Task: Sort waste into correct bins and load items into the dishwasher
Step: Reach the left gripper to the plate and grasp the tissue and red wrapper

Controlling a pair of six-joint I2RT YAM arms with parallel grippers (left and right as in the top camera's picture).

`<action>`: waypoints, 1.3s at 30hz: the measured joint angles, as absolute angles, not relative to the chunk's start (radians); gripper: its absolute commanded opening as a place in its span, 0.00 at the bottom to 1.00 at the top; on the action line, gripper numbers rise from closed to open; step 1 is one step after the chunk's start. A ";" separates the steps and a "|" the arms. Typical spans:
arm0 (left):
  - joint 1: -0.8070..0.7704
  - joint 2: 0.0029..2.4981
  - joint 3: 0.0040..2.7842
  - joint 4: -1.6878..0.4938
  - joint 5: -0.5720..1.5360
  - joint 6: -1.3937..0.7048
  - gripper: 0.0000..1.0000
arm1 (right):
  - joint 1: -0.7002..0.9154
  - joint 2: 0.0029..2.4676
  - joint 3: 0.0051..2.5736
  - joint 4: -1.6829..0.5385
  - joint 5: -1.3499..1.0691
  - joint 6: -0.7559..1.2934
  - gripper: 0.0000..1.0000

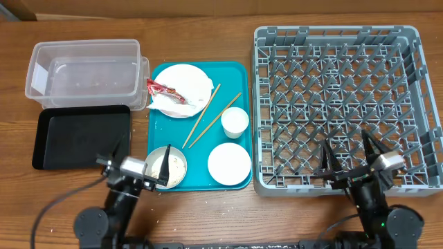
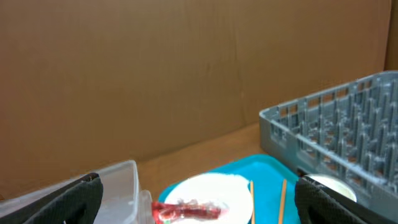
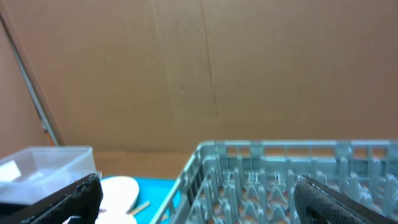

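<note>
On the teal tray [image 1: 158,131] lie a large white plate [image 1: 185,84] with a crumpled white napkin [image 1: 173,105] and a red wrapper [image 1: 163,88], two wooden chopsticks [image 1: 208,114], a small white cup [image 1: 234,122], a white bowl [image 1: 229,163] and a greyish bowl [image 1: 173,168] with rice grains. The clear tub [image 1: 83,70] and black tray [image 1: 82,136] sit at the left. The grey dish rack [image 1: 342,104] is at the right. My left gripper [image 1: 142,164] is open at the front beside the greyish bowl. My right gripper [image 1: 349,158] is open over the rack's front edge. The left wrist view shows the wrapper [image 2: 189,210] on the plate [image 2: 214,190].
A brown cardboard wall [image 2: 186,68] stands behind the table. Bare wood lies in front of the trays and rack. In the right wrist view the rack [image 3: 292,180] fills the lower right and the clear tub [image 3: 37,165] is at the left.
</note>
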State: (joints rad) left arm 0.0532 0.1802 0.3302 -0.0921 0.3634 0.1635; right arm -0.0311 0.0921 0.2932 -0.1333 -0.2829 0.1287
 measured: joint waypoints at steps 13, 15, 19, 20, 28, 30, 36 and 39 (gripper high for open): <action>0.027 0.994 1.178 -0.650 0.482 0.159 1.00 | -0.031 0.573 0.772 -0.570 -0.284 0.126 1.00; -0.005 1.130 1.354 -0.768 0.467 0.158 1.00 | -0.031 0.657 0.857 -0.648 -0.284 0.127 1.00; -0.086 1.411 1.684 -1.065 0.391 0.157 1.00 | -0.031 0.841 1.014 -0.789 -0.284 0.126 1.00; -0.103 1.467 1.741 -1.099 0.382 0.157 1.00 | -0.031 0.879 1.036 -0.796 -0.287 0.128 1.00; -0.137 1.774 1.815 -1.121 0.368 0.098 0.93 | -0.031 1.056 1.049 -0.813 -0.392 0.131 1.00; -0.138 1.846 1.815 -1.127 0.339 -0.015 0.94 | -0.031 1.085 1.049 -0.815 -0.405 0.131 1.00; -0.179 2.018 1.816 -1.181 0.131 -0.414 1.00 | -0.031 1.105 1.049 -0.828 -0.416 0.131 1.00; -0.208 2.079 1.816 -1.170 0.043 -0.568 1.00 | -0.031 1.105 1.049 -0.833 -0.416 0.131 1.00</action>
